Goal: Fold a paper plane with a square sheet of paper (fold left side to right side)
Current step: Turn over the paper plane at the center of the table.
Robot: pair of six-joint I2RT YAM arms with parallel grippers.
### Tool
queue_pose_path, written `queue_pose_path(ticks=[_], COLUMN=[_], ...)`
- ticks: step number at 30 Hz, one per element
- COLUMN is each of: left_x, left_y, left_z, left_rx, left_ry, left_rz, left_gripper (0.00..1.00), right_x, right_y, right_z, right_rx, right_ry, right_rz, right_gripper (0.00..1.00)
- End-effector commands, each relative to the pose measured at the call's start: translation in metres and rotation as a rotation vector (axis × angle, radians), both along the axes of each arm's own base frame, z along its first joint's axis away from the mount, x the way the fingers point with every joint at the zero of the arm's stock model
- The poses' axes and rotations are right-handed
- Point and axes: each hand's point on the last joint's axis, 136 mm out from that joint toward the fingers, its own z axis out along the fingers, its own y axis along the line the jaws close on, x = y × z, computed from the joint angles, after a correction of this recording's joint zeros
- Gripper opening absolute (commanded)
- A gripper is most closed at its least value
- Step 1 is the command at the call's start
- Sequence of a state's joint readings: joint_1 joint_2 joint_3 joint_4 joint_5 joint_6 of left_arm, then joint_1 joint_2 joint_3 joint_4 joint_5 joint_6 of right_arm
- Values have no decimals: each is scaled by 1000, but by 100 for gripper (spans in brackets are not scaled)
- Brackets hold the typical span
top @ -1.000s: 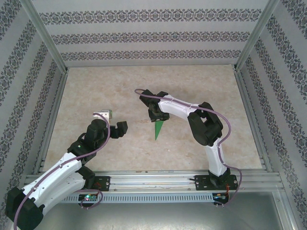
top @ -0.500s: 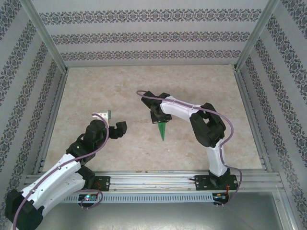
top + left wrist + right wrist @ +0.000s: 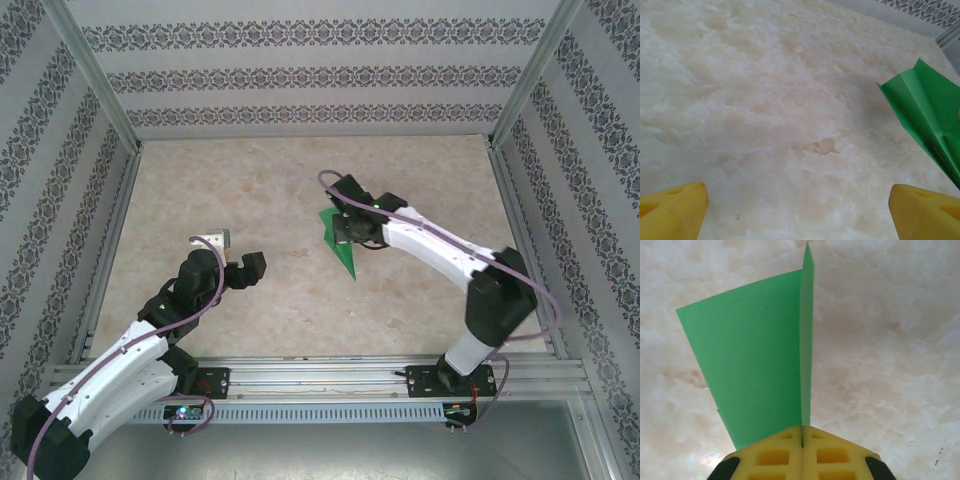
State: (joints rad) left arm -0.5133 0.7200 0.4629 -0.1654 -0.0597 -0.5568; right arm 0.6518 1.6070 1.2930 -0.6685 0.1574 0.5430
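Folding looks done: the right gripper (image 3: 802, 435) clamps the paper plane (image 3: 760, 355) jutting ahead of it; the left gripper (image 3: 799, 210) gapes empty.

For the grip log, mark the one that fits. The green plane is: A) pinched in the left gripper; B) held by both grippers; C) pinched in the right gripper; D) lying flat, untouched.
C: the right gripper is shut on the plane, and the left gripper stands open, apart from it.

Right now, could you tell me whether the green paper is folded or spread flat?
Folded: the paper plane shows a crease with one wing angled off, pinched in the shut right gripper.
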Motion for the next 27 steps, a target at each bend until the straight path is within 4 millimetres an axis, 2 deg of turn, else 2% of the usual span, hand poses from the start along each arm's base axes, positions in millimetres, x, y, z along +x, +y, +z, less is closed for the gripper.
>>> queue_pose_path(ticks=[1, 5, 10, 17, 27], left_x=[7, 12, 19, 24, 30], left_y=[-7, -18, -29, -37, -36], left_z=[19, 18, 13, 4, -1], left_rx=[-125, -229, -324, -338, -326], left_ry=[3, 35, 82, 136, 151], left_rz=[14, -2, -29, -49, -42], left_gripper=[93, 93, 86, 78, 75], right_x=[1, -4, -8, -7, 5], right_y=[17, 23, 28, 32, 35], right_z=[21, 28, 14, -41, -87], right_rx=[271, 546, 789, 782, 772], right_ry=[-43, -39, -30, 24, 83], right_rz=[78, 130, 153, 150, 113], right_gripper=[0, 0, 0, 0, 0])
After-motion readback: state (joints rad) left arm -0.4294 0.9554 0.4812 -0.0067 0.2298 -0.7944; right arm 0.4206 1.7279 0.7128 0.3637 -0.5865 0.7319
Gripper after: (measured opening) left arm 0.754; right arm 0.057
